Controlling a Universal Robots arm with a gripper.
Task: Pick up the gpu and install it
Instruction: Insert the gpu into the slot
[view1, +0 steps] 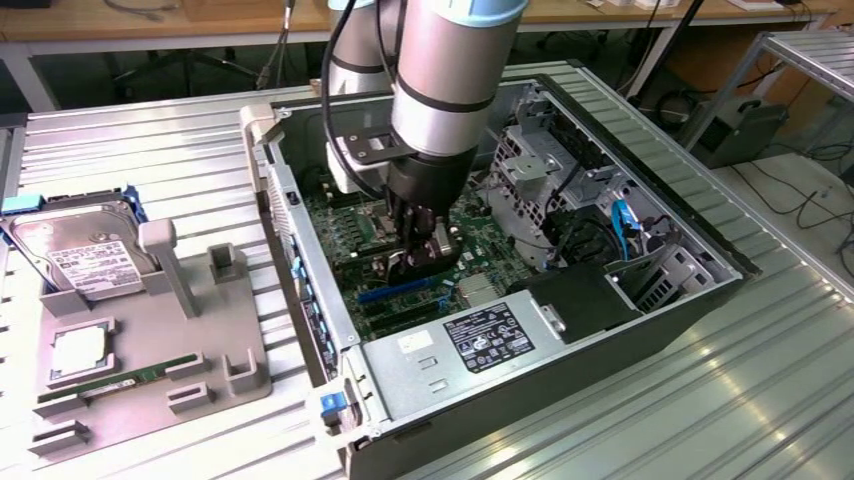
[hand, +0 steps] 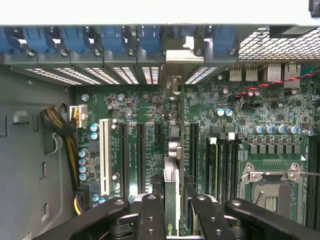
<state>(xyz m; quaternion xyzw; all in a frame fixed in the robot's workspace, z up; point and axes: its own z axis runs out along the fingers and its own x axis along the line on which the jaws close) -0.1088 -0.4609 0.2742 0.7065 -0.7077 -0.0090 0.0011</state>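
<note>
My gripper (view1: 416, 262) reaches down inside the open computer case (view1: 694, 300), over the green motherboard (view1: 474, 225). Its black fingers (hand: 150, 215) are shut on the gpu (hand: 171, 185), one on each side of it. In the wrist view the gpu is a thin light grey strip seen edge-on, running from between the fingers to its metal bracket (hand: 183, 55) at the case's rear slot openings. It stands upright over the motherboard between two long black expansion slots (hand: 140, 155). In the exterior view the gpu (view1: 395, 268) is a dark shape below the fingers, just above a blue slot (view1: 398, 291).
A grey holder tray (view1: 147, 400) at the exterior view's left carries a silver hard drive (view1: 80, 250), a processor chip (view1: 80, 350) and a green RAM stick (view1: 114, 385). Inside the case are the power supply (view1: 483, 337), a drive cage (view1: 534, 170), a white slot (hand: 105, 155) and the processor socket (hand: 272, 192).
</note>
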